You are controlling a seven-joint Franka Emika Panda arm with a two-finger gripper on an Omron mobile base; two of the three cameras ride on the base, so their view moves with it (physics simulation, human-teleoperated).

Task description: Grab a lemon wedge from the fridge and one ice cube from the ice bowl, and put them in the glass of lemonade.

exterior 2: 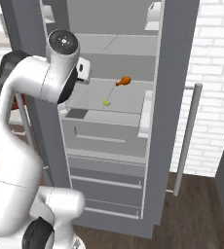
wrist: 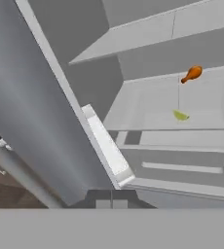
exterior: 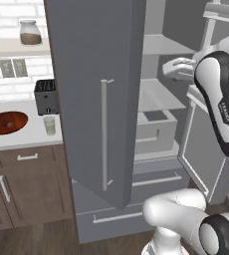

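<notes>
Here, at the far left of the left base view, the ice bowl (exterior: 7,122) sits on the white counter (exterior: 24,137), with the glass of lemonade (exterior: 50,125) just to its right and a dark toaster (exterior: 46,96) behind the glass against the tiled wall. A jar (exterior: 30,32) stands on a shelf above. Right of these the fridge (exterior: 94,74) stands with both doors swung open, its left door and long silver handle (exterior: 104,134) facing the camera.

Further right, in front of the open fridge, the hand (exterior: 178,68) is at shelf height; its fingertips (wrist: 112,203) show pressed together at the bottom of the hand view, closed with nothing between them.

The lemon wedge (exterior 2: 106,102) lies on a pale fridge shelf (exterior 2: 119,99), apart from the hand: in the hand view the wedge (wrist: 180,115) is ahead of the fingertips and off to the right, well clear of them. An orange drumstick (exterior 2: 124,81) rests farther back on the same shelf, to the right of and behind the wedge. Below the shelf is a drawer (exterior 2: 104,136), and at the far right the other open door shows its handle (exterior 2: 187,136).
</notes>
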